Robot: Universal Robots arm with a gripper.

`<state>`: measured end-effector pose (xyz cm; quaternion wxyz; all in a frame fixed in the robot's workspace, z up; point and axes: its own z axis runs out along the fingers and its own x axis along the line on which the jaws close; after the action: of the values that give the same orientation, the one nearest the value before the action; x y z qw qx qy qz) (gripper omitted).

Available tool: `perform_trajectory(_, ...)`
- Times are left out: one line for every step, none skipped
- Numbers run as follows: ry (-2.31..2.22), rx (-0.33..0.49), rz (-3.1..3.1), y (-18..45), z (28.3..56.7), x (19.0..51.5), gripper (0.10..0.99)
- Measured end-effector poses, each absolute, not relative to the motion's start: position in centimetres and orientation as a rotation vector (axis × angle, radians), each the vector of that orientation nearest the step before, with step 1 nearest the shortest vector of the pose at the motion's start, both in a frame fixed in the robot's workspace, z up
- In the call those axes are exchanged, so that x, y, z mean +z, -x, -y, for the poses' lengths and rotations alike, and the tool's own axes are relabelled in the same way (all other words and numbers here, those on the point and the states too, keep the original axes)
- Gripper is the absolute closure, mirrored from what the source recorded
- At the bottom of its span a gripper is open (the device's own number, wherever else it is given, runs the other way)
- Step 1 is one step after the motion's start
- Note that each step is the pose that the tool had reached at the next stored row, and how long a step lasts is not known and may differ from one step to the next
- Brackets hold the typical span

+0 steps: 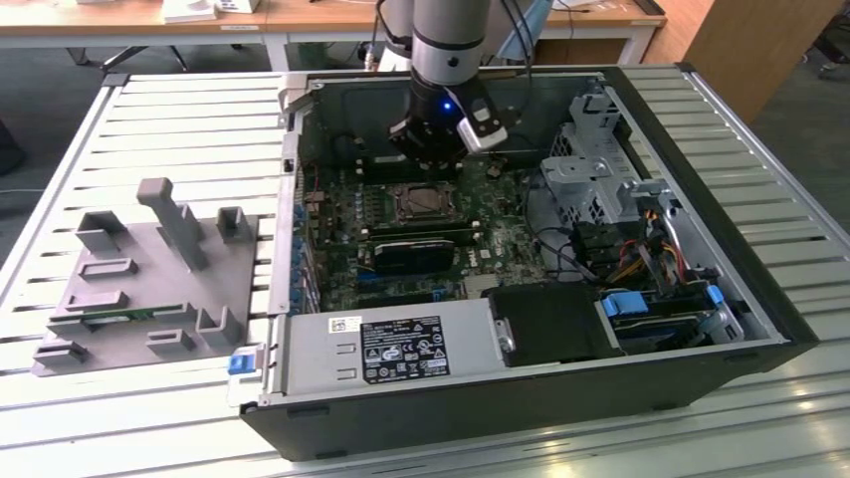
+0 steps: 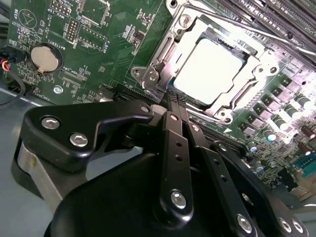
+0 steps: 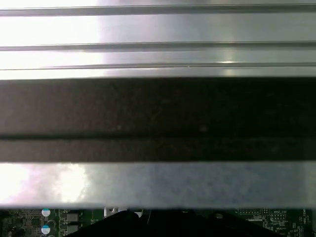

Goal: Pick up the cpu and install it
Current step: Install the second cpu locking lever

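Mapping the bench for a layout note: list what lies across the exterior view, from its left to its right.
Grey fixture tray → open computer case's left wall → cpu in its motherboard socket, with the gripper above it → metal drive cage → blue-tabbed drive bay.

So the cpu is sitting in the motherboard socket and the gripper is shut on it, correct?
Not quite. The cpu does sit in the motherboard socket, but in the second wrist view the gripper is shut on nothing: its fingertips meet just beside the socket frame, and the chip's metal top lies bare.
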<state>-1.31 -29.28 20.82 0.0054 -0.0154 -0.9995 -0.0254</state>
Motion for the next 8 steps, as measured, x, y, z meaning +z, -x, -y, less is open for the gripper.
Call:
perform_trajectory(0.048,-0.08,3.129,1.3,29.33,20.81,0.98)
perform_trajectory(0.048,-0.08,3.129,1.3,29.38,20.82,0.98)
perform_trajectory(0.048,-0.08,3.129,1.3,29.44,20.81,0.98)
perform_trajectory(0.048,-0.08,3.129,1.3,29.5,20.82,0.98)
perform_trajectory(0.048,-0.079,3.129,1.3,29.58,20.82,0.98)
perform_trajectory(0.048,-0.08,3.129,1.3,29.66,20.82,0.98)
perform_trajectory(0.048,-0.08,3.129,1.3,29.71,20.82,0.98)
perform_trajectory(0.048,-0.08,3.13,1.3,29.75,20.82,0.98)
